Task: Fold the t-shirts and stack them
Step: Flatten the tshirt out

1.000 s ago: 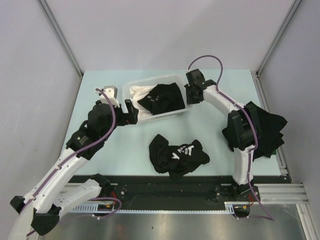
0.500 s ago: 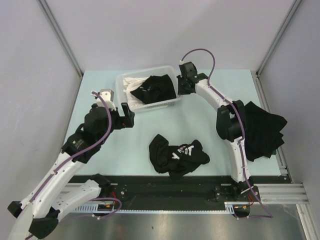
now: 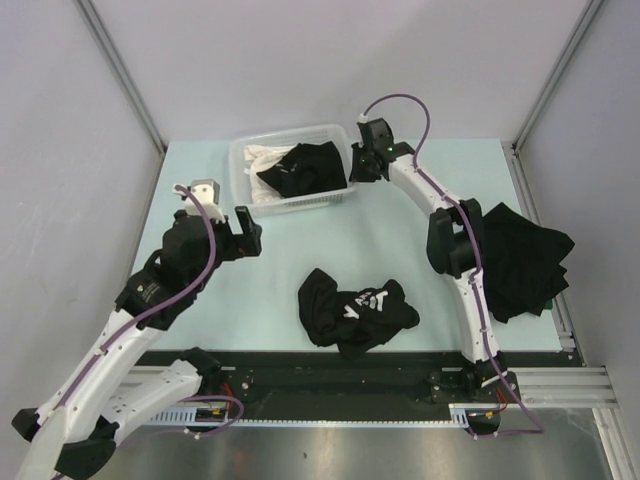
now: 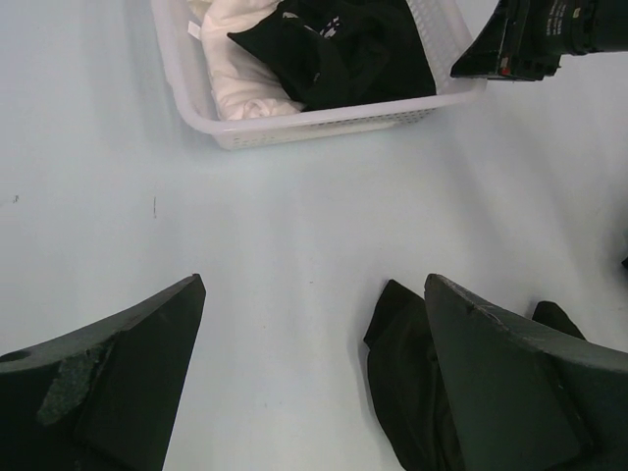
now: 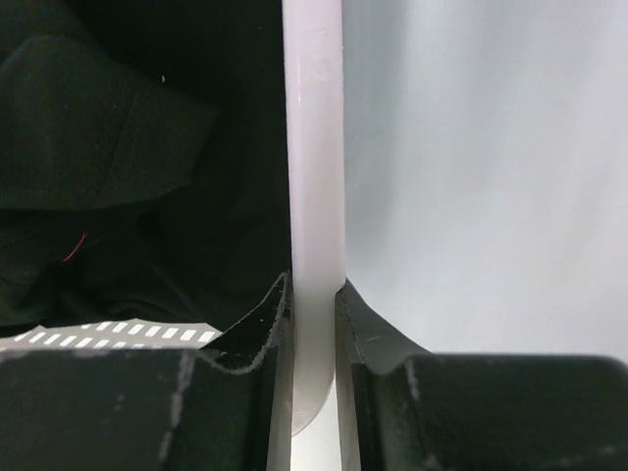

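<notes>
Risk: right gripper [image 5: 312,294] is pinching only the thin rim of the white plastic lattice basket [image 3: 292,206] at one corner. It is a narrow hold, so the rim could slip out, or the basket tip and spill if hauled from there. Black fabric just inside the rim beside that gripper could snag.

Left gripper [image 4: 314,283] spread wide, holds nothing, over the pale blue table [image 3: 420,220].

Basket holds a crumpled black cotton t-shirt [image 3: 305,170] next to the right gripper, and a white cloth [image 3: 262,160] beyond it.

Black t-shirt with white lettering [image 3: 355,310] lies loose near the left gripper. A heap of black t-shirts [image 3: 525,260] is well apart from both grippers
</notes>
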Tool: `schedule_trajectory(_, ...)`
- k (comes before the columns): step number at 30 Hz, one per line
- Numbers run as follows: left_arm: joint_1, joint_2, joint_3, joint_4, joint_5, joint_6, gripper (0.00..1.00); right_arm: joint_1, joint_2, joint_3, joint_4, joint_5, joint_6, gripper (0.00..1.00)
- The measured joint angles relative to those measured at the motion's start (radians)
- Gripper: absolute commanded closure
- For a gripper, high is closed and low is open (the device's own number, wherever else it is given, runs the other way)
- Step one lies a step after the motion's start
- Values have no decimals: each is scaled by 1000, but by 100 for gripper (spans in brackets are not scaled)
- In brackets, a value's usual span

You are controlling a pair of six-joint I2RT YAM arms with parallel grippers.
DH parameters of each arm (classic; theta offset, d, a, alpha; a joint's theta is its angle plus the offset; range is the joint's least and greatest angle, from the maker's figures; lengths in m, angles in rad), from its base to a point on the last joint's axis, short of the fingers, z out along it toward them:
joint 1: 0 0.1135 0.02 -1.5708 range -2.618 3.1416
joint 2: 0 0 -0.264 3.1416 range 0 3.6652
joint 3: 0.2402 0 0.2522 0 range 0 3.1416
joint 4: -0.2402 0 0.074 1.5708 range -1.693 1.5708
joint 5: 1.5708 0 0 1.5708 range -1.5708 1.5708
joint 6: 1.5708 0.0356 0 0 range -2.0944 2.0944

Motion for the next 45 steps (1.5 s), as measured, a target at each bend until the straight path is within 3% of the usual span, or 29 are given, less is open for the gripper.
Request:
schedule_trajectory(9,0,18,20,2,-39,2,0,172,-4,-55,118,13,45,100)
schedule_trajectory(17,0,24,24,21,-54,2,1,327,-8,-74,131,-77,36,100)
schedule_trajectory(45,0,-21,21,42,-84,-1,1,416,-89,-237,185,-296,-18,100)
